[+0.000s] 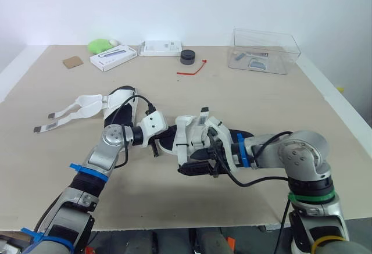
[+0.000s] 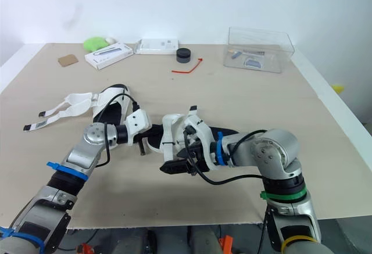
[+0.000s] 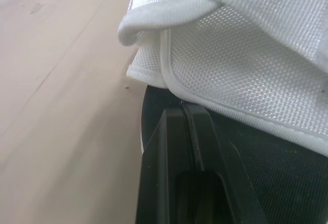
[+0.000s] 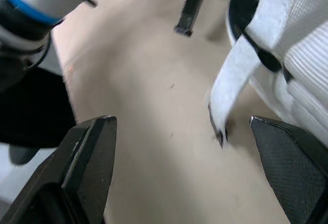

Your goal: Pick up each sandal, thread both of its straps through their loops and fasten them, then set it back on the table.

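Nearest the camera: right gripper [image 4: 182, 124], reaching in from 4 o'clock to the 6 o'clock side of the near sandal [image 1: 187, 132]. Fingers [image 4: 89, 157] spread wide, gripping nothing. Loose white strap [image 4: 230, 90] of that sandal hanging in the gap between them, closer to one finger, touching neither.

Sits at about the centre of the worktop [image 1: 261, 103], this near sandal, white upper over black sole, long axis running from 9 to 3 o'clock. Cannot tell whether resting flat or raised slightly.

At the sandal's 9 o'clock end: left gripper [image 3: 187, 112], arm coming in from 7 o'clock. Fingers [image 3: 164, 152] pressed together with only a thin seam between. Tips against the rim of the black sole [image 3: 266, 172], just under the edge of the white mesh upper [image 3: 246, 75]. Nothing seen clamped between them.

At 10 o'clock of the near one, apart from it: far sandal [image 1: 116, 106], lying on the worktop. Both straps [image 1: 58, 122] unfastened, spread flat toward 9 o'clock.

Along the far edge, from 11 to 1 o'clock: brown square [image 1: 72, 62], green object [image 1: 100, 46], two white boxes [image 1: 113, 57] [image 1: 160, 47], black round puck [image 1: 188, 57], red tie [image 1: 193, 70], and clear box [image 1: 288, 56] with small items inside.
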You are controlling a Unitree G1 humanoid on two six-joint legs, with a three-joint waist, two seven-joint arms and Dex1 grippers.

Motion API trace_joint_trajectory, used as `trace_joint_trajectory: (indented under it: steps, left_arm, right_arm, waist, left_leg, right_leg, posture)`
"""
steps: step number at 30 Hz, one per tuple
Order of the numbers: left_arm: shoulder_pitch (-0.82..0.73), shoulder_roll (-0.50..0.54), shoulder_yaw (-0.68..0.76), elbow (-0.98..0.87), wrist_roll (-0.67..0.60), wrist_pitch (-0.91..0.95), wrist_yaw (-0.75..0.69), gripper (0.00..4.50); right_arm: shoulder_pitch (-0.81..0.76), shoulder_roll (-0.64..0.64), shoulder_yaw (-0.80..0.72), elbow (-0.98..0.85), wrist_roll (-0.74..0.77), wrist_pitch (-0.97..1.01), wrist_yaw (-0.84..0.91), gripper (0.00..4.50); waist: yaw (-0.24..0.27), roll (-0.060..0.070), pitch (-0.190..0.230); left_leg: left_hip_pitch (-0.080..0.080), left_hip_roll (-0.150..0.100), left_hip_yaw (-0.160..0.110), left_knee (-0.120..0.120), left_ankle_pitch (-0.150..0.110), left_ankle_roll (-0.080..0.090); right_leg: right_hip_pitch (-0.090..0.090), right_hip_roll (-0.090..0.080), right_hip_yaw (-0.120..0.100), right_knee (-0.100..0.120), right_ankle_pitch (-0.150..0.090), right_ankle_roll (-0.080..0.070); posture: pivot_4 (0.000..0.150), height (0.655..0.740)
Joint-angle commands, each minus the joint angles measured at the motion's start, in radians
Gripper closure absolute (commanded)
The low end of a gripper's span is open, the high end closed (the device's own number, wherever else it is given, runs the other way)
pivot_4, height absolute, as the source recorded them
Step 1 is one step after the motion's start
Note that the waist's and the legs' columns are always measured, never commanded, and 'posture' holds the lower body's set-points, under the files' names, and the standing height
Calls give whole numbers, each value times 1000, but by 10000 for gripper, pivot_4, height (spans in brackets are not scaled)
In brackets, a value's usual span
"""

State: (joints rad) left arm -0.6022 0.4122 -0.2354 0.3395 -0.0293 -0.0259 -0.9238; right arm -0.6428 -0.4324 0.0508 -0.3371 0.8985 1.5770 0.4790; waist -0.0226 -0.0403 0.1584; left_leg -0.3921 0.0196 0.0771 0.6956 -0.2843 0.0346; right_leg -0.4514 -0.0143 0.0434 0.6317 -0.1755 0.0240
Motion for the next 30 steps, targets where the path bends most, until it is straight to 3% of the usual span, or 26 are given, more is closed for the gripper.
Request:
trace_joint_trajectory:
  steps: [1, 2, 6, 8, 10, 11, 12, 13, 17, 24, 30]
  left_arm:
    - [0, 3, -7, 23, 19, -3, 1, 45000]
    - [-1, 3, -7, 24, 20, -3, 1, 45000]
    - [6, 9, -4, 18, 22, -1, 7, 45000]
    - [7, 9, -4, 17, 22, 1, 8, 45000]
    - [7, 8, -4, 17, 22, 1, 9, 45000]
    - [8, 9, -4, 16, 22, 1, 10, 45000]
    - [8, 8, -4, 16, 22, 1, 10, 45000]
    - [8, 8, -5, 17, 22, 1, 11, 45000]
    - [7, 5, -7, 19, 23, 0, 12, 45000]
    - [7, 6, -10, 25, 26, -4, 9, 45000]
    - [5, 3, -12, 26, 27, -3, 10, 45000]
  right_arm:
    - [-26, 10, -1, -8, -10, -14, -3, 446]
    - [-26, 13, 0, -7, -11, -12, -3, 446]
    - [-23, 38, 2, 10, -35, -10, -21, 13281]
    - [-19, 42, 2, 11, -47, -11, -24, 23682]
    - [-16, 45, 3, 11, -56, -17, -26, 30614]
    - [-15, 48, 2, 10, -59, -16, -27, 38059]
    - [-14, 52, -1, 8, -61, -14, -27, 39558]
    - [-12, 55, -4, 7, -61, -11, -27, 44416]
    - [4, 21, 9, -25, -45, 1, 3, 44416]
    - [17, -187, 126, -144, 31, -69, 230, 44416]
    - [9, -191, 145, -155, 34, -118, 268, 44416]
  waist:
    - [0, 0, 0]
    - [0, 0, 0]
    - [0, 0, 0]
    - [0, 0, 0]
    - [0, 0, 0]
    - [0, 0, 0]
    - [0, 0, 0]
    - [0, 0, 0]
    - [-1, 0, 0]
    - [0, 0, 0]
    - [0, 0, 0]
  left_leg:
    - [0, 0, 0, 0, 0, 0]
    - [0, 0, 0, 0, 0, 0]
    - [0, 0, 0, 0, 0, 0]
    - [0, 0, 0, 0, 0, 0]
    - [0, 0, 0, 0, 0, 0]
    - [0, 0, 0, 0, 0, 0]
    - [0, 0, 0, 0, 0, 0]
    - [0, 0, 0, 0, 0, 0]
    - [0, 0, 0, 0, 0, 0]
    - [-1, -1, 0, 0, 0, 0]
    - [-1, 0, -1, -1, 0, 0]
  right_leg:
    - [0, 0, 0, 0, 0, 0]
    - [0, 0, 0, 0, 0, 0]
    - [0, 0, 0, 0, 0, 0]
    - [0, 0, 0, 0, 0, 0]
    - [0, 0, 0, 0, 0, 0]
    - [0, 0, 0, 0, 0, 0]
    - [0, 0, 0, 0, 0, 0]
    - [0, 0, 0, 0, 0, 0]
    - [0, 0, 0, 0, 0, 0]
    - [0, -1, 0, -1, -1, 0]
    - [0, 0, 0, -1, -1, 0]
  posture:
    - [1500, 7400]
    - [1500, 7400]
    - [1500, 7400]
    - [1500, 7400]
    - [1500, 7400]
    - [1500, 7400]
    - [1500, 7400]
    - [1500, 7400]
    - [1500, 7400]
    - [1500, 7400]
    - [1500, 7400]
